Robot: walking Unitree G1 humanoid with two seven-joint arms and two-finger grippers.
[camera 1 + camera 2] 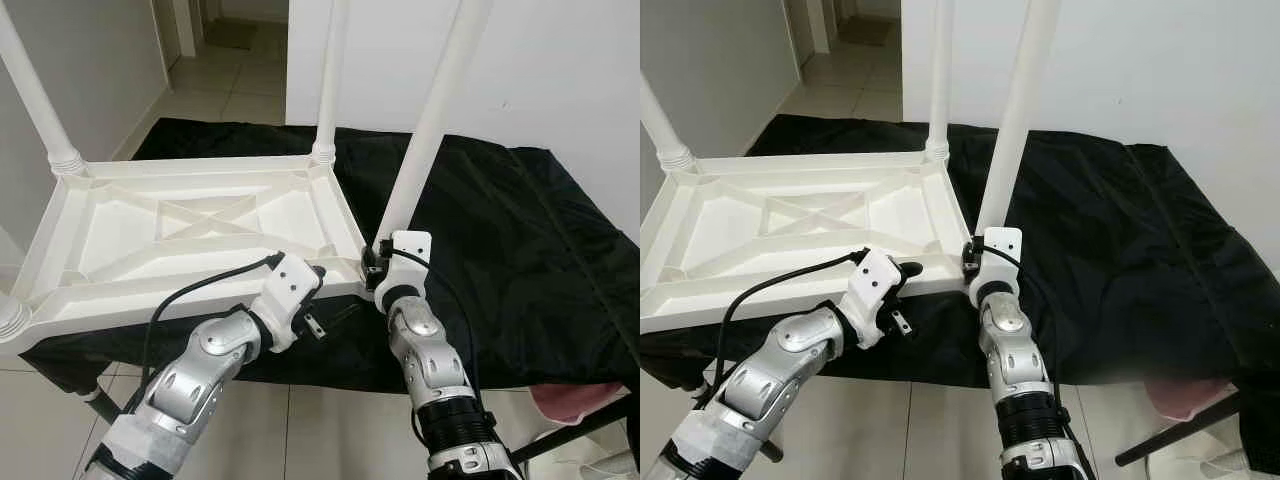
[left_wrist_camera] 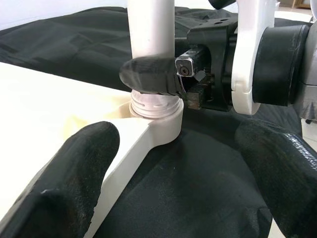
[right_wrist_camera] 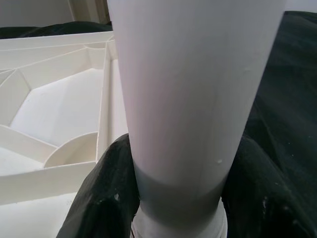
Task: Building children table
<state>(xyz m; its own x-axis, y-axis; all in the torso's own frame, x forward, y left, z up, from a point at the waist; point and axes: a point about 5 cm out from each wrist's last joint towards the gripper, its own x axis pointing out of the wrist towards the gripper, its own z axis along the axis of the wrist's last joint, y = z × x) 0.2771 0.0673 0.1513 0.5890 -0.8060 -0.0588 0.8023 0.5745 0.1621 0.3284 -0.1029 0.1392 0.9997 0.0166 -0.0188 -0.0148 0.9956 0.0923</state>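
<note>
Right end effector clamps smooth white cylindrical leg.

White plastic table top upside down on black cloth.
Three legs upright at corners; the nearest leg seemingly seated.

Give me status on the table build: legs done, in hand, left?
Done: three legs stand in the upside-down tabletop, e.g. the far leg. In hand: the right tool is shut on the fourth leg at its corner socket; the left tool hovers open beside it. Left: whether that leg is fully seated can't be told.
</note>
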